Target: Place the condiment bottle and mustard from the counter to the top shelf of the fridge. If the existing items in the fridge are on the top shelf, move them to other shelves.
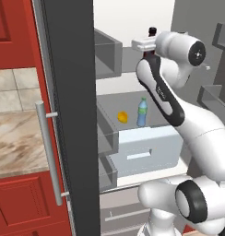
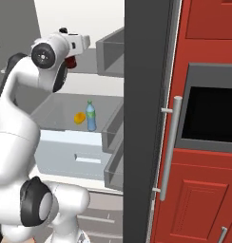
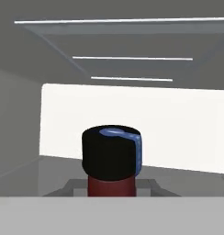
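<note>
In the left base view, your end effector (image 1: 150, 48) is up at the fridge's (image 1: 70, 92) top shelf, clenched on the condiment bottle (image 1: 152, 31), whose dark cap pokes up above the white hand. It looks held upright so it can be stood on that shelf. Below, on the middle shelf above the pale drawer (image 1: 144, 150), you have the blue bottle (image 1: 142, 112) and the orange fruit (image 1: 122, 117) close together, well clear of the arm. The marbled surface (image 1: 15, 138) lies beyond the open door.

From the right base view, the condiment bottle's red body (image 2: 70, 61) shows just under the hand. The blue bottle (image 2: 91, 116) and fruit (image 2: 80, 117) sit one level lower, so nothing of theirs seems to block the top shelf. The door bins (image 2: 113, 52) are close to the hand; mind them.

In the hand view, the bottle (image 3: 111, 158) stands close in front of the camera, with bare grey shelf beyond.
</note>
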Controlling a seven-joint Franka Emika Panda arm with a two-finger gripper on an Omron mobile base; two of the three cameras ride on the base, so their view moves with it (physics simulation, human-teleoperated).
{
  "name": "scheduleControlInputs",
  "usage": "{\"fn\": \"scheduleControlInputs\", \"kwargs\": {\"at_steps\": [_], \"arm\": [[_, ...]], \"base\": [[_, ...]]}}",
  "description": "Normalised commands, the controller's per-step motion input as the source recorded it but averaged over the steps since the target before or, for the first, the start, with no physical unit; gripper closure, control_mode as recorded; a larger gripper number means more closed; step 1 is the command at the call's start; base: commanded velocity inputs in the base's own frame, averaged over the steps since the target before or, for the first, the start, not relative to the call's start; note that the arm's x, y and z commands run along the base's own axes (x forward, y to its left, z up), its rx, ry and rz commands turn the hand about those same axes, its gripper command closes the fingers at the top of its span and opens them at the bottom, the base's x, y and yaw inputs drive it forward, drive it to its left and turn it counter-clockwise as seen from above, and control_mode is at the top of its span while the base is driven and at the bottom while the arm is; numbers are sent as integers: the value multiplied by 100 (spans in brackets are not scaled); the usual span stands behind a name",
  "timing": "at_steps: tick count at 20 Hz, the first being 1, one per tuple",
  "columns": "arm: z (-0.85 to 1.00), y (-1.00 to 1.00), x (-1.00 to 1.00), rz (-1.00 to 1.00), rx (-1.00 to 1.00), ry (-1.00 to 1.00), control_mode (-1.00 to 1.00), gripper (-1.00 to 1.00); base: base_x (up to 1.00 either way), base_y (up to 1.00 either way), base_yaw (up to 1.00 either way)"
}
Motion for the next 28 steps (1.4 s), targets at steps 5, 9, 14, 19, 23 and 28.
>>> {"fn": "scheduleControlInputs", "kwargs": {"at_steps": [5,9,14,19,23,28], "arm": [[-22,1,29,0,0,1,-100,100],[-38,0,58,0,0,0,-100,100],[-35,0,63,0,0,0,-100,100],[21,0,58,-1,5,9,-100,100],[10,0,48,0,0,7,-100,100],[-17,0,11,0,-1,-2,-100,100]], "base": [[0,0,0],[0,0,0],[0,0,0],[0,0,0],[0,0,0],[0,0,0]]}}
